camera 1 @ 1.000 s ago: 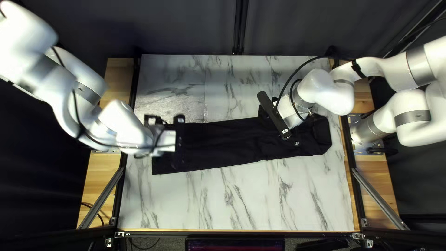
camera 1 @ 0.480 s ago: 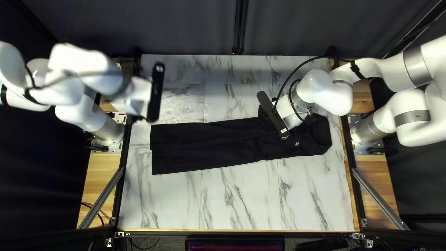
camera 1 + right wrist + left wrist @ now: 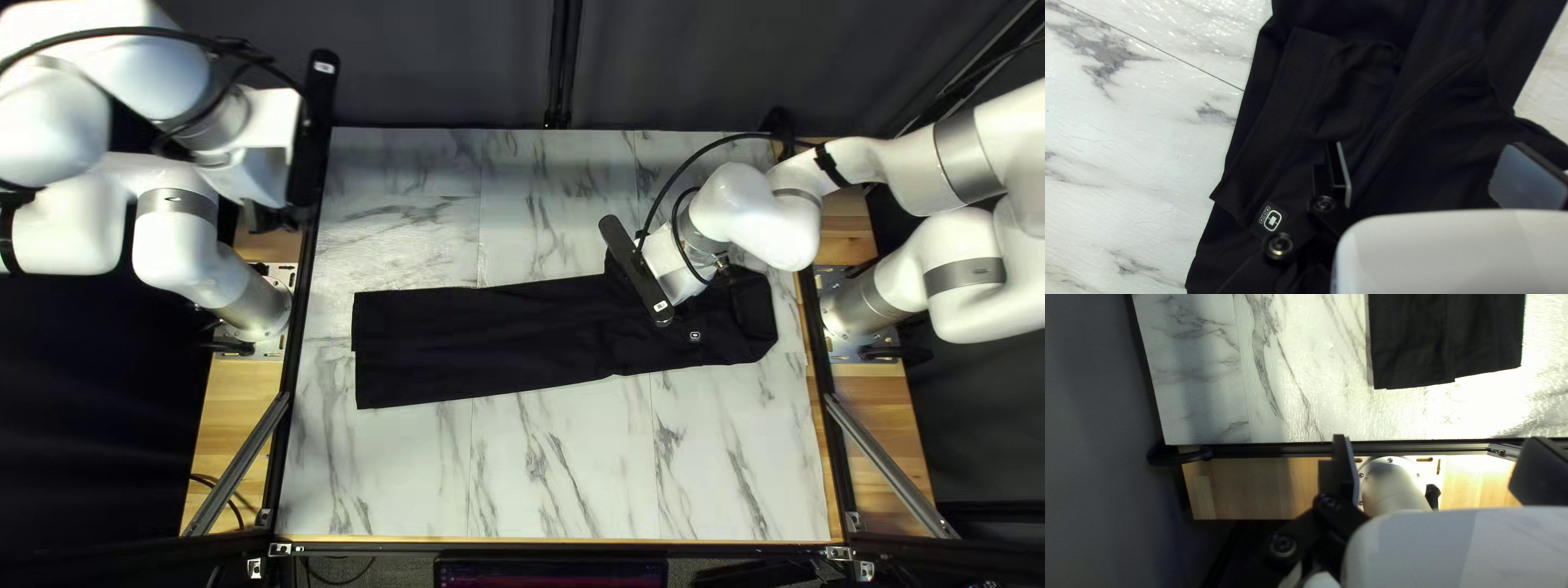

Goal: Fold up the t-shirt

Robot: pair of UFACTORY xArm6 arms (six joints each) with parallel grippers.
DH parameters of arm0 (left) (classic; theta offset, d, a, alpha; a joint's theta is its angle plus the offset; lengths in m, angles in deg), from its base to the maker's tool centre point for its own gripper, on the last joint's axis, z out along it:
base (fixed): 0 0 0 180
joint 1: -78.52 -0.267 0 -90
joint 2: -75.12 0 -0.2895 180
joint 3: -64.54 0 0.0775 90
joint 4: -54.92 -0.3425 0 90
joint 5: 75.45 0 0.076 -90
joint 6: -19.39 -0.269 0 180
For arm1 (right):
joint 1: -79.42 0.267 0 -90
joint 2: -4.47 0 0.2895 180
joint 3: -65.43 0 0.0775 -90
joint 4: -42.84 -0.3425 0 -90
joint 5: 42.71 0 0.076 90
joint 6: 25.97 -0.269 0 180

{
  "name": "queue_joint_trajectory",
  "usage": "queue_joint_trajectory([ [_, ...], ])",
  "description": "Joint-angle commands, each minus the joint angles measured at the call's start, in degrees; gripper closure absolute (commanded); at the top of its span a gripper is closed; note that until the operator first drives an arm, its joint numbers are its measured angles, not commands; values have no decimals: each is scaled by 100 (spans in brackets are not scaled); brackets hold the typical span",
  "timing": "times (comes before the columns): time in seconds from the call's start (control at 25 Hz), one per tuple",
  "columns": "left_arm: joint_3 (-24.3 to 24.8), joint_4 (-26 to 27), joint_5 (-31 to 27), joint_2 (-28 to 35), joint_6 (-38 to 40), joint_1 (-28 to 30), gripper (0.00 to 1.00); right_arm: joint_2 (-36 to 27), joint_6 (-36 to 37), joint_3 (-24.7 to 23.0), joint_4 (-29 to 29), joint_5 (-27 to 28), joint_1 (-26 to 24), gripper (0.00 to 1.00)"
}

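The left gripper (image 3: 312, 131) has its jaws wide, near the bench's (image 3: 555, 457) far-left corner; the right gripper (image 3: 637, 270) has them wide too, over the black t-shirt (image 3: 490, 338), which lies in a long strip.

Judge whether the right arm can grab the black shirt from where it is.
Likely yes: the right pincer is open over the shirt, nothing shows in the way, and the left arm is well clear of it.

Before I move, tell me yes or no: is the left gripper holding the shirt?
No, the left gripper is open, and the black shirt lies ahead of it on the table.
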Motion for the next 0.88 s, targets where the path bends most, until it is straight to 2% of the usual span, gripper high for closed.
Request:
queue_joint_trajectory([
  [0.04, -3, -5, -6, 3, 11, 5, 0, -185, 80, -16, -6, 129, -139, 0],
  [0.44, -3, -5, -6, 3, 11, 5, 0, -248, 170, -11, -37, 171, -200, 0],
  [0.56, -3, -5, -6, 3, 11, 5, 0, -483, 957, 110, -401, 493, -641, 0],
  [0.64, -3, -5, -6, 3, 11, 5, 0, -294, 1198, 417, -566, 567, -731, 0],
  [0.72, -3, -5, -6, 3, 11, 5, 0, 186, 1279, 693, -678, 403, -653, 0],
  [0.88, -3, -5, -6, 3, 11, 5, 0, 793, 1333, 860, -943, 5, -409, 0],
])
